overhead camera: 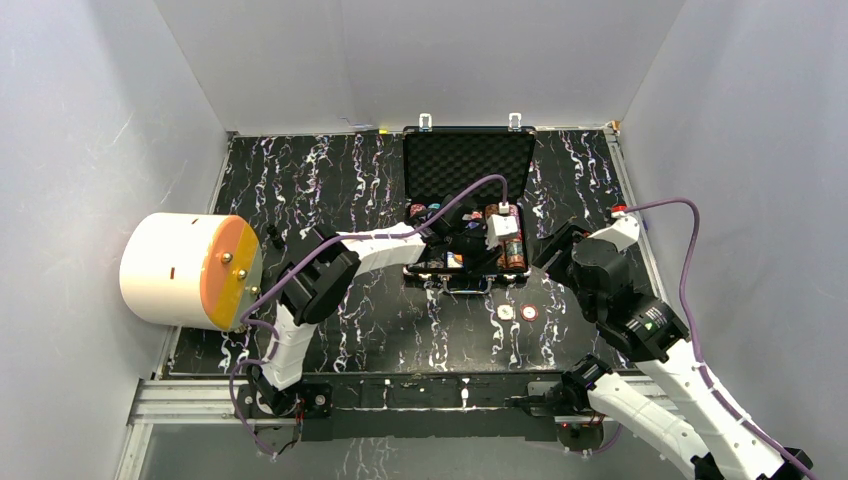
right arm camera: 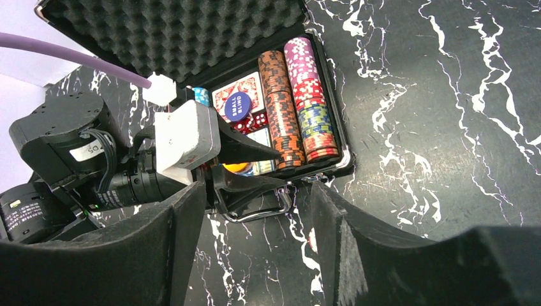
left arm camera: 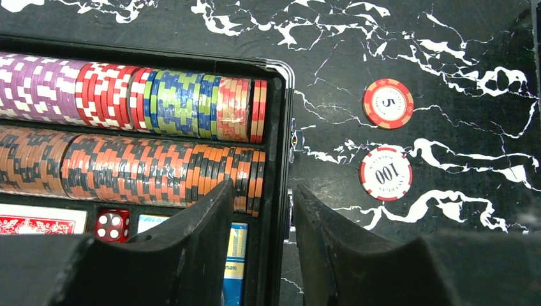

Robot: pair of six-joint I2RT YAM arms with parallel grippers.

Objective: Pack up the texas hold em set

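loose chips [left arm camera: 385, 173] on table [left arm camera: 459, 255], just beside briefcase [left arm camera: 281, 127] | right fingers [right arm camera: 178, 242] spread, holding nothing | left fingers [left arm camera: 191, 242] parted astride briefcase wall, gripping nothing | chip rows [left arm camera: 159, 102], red die [left arm camera: 111, 224] inside | foam lid [overhead camera: 465, 160] open, farthest

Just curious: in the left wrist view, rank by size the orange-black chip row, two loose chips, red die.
1. orange-black chip row
2. 100 chip and 5 chip: look alike
3. red die
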